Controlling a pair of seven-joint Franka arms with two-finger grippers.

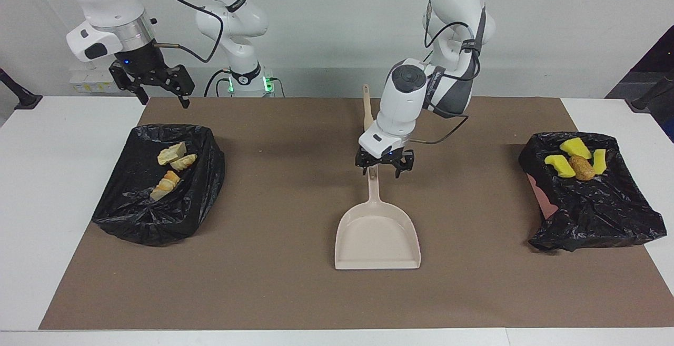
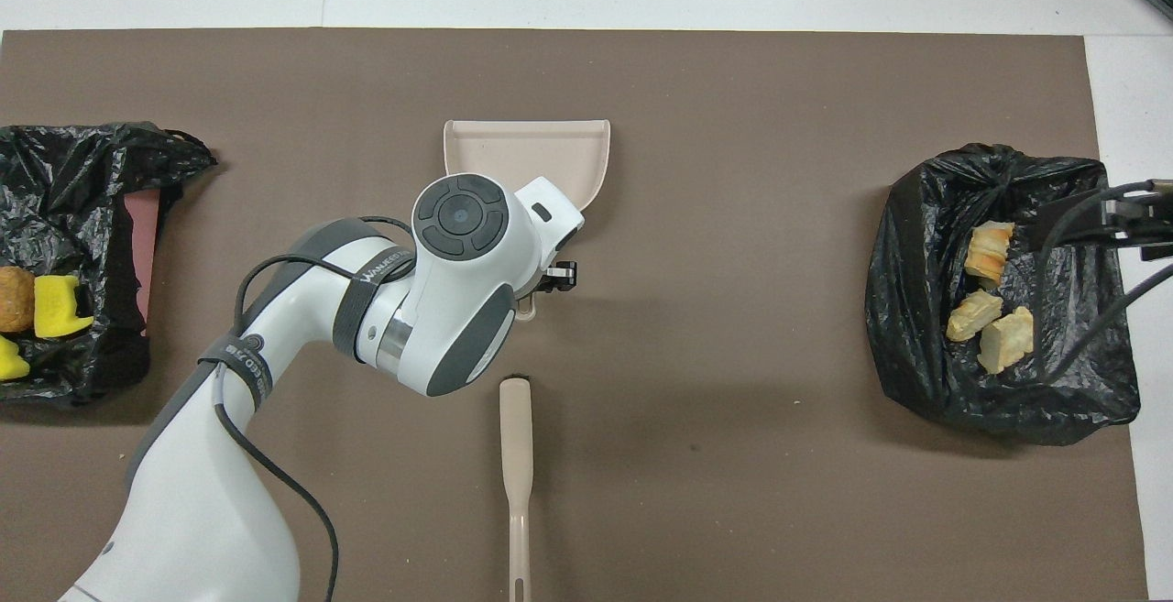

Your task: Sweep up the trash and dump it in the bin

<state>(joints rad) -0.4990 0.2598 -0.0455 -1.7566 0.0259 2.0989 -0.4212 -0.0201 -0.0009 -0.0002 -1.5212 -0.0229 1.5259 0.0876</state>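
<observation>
dustpan set down empty, all the trash already in the two bins

the left gripper (image 1: 384, 169) hangs with fingers spread just over the handle end of the beige dustpan (image 1: 377, 238), which lies flat mid-mat; it seems clear of the handle, though the wrist hides this from above. the right gripper (image 1: 156, 87), also spread and empty, waits above the bin (image 1: 131, 214) holding three pastry pieces (image 1: 171, 167). the sponges (image 1: 559, 165) and brown lump (image 1: 581, 168) sit in the other bin (image 1: 605, 214). the brush (image 2: 516, 474) lies nearer the robots. i judge sweeping and dumping done; next only calls for lifting clear.
</observation>
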